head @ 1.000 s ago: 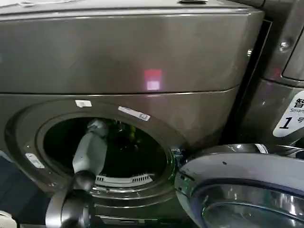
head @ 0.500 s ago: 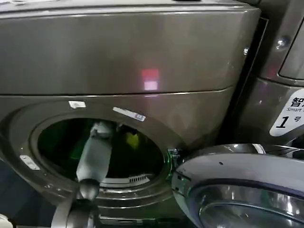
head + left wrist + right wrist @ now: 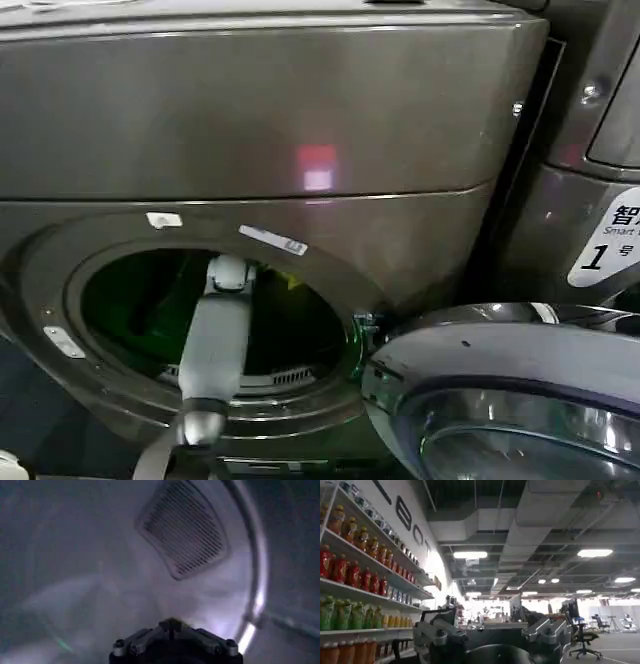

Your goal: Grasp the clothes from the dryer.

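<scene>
Left arm reaching into the dryer (image 3: 260, 120) — clothes not yet in hold.
You cannot tell the left pincer's (image 3: 172, 630) state; steer low through the porthole's lower rim — only a green glow (image 3: 140, 300) lies left inside the drum.

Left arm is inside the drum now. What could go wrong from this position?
The left arm reaches through the dryer porthole, so any sideways swing could knock it against the porthole rim. The open door hangs just beside the opening and could be struck on withdrawal. The drum interior looks dim and hazy in the left wrist view, so a grasp could close on nothing.
</scene>
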`<state>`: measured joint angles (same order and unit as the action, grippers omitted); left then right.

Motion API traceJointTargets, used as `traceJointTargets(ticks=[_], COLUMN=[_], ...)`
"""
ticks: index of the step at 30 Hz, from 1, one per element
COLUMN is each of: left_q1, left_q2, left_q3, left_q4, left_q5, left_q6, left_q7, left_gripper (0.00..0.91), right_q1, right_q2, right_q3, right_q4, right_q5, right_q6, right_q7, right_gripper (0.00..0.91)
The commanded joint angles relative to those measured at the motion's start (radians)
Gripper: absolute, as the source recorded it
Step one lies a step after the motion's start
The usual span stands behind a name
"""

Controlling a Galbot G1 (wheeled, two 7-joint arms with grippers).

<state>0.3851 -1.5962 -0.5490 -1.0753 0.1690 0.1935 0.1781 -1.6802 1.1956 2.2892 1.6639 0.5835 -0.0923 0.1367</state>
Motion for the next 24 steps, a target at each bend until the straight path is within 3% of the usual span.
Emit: traceJointTargets(ticks=[1,7,24], left_q1=[0.022,0.022,0.024], left_q2=[-0.014,-0.011,-0.013], left_q3=[0.014,0.015,0.025], left_q4=[-0.083,-0.076,-0.061], left_q5=[-0.161,-0.159,-0.131], left_q6=[0.071,0.07,0.055], left_q7=[-0.184,-0.181,-0.141], left_gripper=[0.0,0.0,0.0], right_q1=[-0.001,-0.002,0.002], right_q2=[0.002,0.014,0.015], right_q3=[0.0,0.005,0.019], right_q4=[0.002,0.022,0.018], right_q5=[0.0,0.004,-0.006], right_q6=[0.005,-0.018,-0.019], right_q7=[0.0,-0.019,-0.012], right_gripper=[0.907,0.907,0.907])
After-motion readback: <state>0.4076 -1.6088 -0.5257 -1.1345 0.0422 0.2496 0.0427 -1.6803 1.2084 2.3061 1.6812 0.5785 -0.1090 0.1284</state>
